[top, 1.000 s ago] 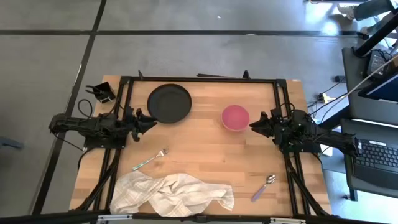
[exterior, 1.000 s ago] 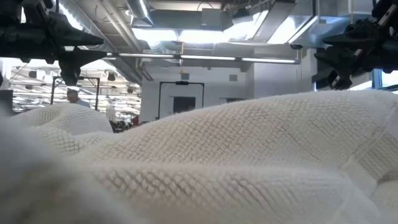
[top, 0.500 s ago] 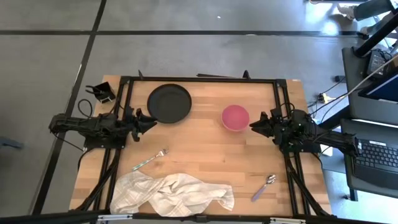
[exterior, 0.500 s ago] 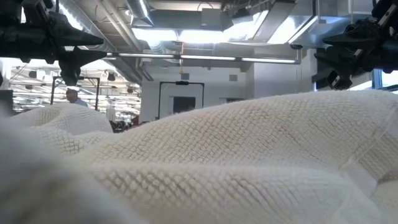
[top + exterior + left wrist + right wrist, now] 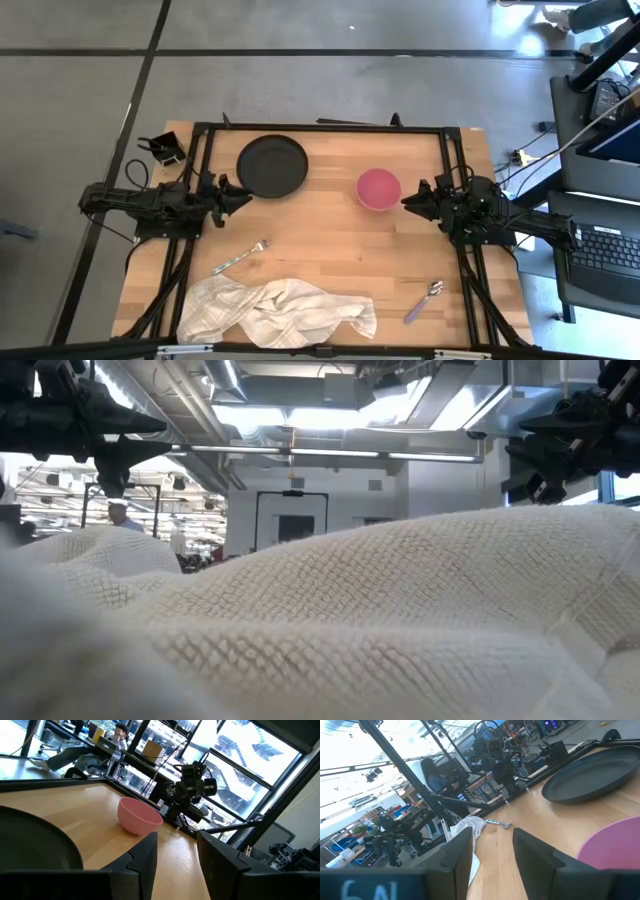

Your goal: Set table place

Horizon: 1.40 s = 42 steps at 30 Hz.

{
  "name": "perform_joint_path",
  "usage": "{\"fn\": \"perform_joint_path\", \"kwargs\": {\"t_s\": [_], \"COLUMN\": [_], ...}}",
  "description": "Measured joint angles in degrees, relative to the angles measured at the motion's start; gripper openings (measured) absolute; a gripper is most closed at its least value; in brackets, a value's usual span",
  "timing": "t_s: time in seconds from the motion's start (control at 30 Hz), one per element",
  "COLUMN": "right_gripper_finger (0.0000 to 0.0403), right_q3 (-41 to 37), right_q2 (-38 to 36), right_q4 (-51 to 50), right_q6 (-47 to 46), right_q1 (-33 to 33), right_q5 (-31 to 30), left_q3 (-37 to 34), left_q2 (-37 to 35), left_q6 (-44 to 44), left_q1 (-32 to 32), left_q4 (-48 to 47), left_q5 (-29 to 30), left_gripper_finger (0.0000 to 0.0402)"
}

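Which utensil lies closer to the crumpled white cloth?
The silver fork: its handle end nearly meets the white cloth at the cloth's left corner. The purple-handled spoon lies apart, off the cloth's right end.

A crumpled white waffle-weave cloth (image 5: 278, 310) lies at the counter's near edge; a small black holder (image 5: 165, 149) sits at a far corner.

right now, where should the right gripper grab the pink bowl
Grip the pink bowl by its rim on the side facing the right gripper, one jaw inside and one outside. It sits upright and open-topped just beside that gripper, with a thin rim all round, so a short approach from above should do.
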<state>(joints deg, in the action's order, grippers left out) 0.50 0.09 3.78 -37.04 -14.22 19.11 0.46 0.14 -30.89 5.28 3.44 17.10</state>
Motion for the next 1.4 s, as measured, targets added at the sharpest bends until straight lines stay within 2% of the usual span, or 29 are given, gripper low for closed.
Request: {"fn": "perform_joint_path", "kwargs": {"t_s": [0.23, 0.43, 0.53, 0.73, 1.0, 1.23, 1.4], "right_gripper_finger": [0.0142, 0.0142, 0.0142, 0.0142, 0.0142, 0.0142, 0.0142], "right_q3": [0.0, 0.0, 0.0, 0.0, 0.0, 0.0, 0.0], "right_q2": [0.0, 0.0, 0.0, 0.0, 0.0, 0.0, 0.0], "right_q4": [0.8, 3.0, 3.0, 3.0, 3.8, 3.8, 5.1], "right_q6": [-1.1, -13.2, -13.0, -15.6, -25.0, -26.9, -25.4], "right_q1": [0.0, 0.0, 0.0, 0.0, 0.0, 0.0, 0.0], "right_q5": [-0.2, -1.2, -1.6, -9.9, -21.1, -28.6, -31.6], "left_q3": [0.0, 0.0, 0.0, 0.0, 0.0, 0.0, 0.0], "left_q2": [0.0, 0.0, 0.0, 0.0, 0.0, 0.0, 0.0], "left_q6": [0.0, 0.0, 0.0, 0.0, 0.0, -1.4, -1.5], "left_q1": [0.0, 0.0, 0.0, 0.0, 0.0, 0.0, 0.0], "left_q4": [0.0, 0.0, 0.0, 0.0, 0.0, 2.2, 6.0], "left_q5": [0.0, 0.0, 0.0, 0.0, 0.4, 3.7, 11.3], "left_gripper_finger": [0.0133, 0.0133, 0.0133, 0.0133, 0.0133, 0.0133, 0.0133]}}
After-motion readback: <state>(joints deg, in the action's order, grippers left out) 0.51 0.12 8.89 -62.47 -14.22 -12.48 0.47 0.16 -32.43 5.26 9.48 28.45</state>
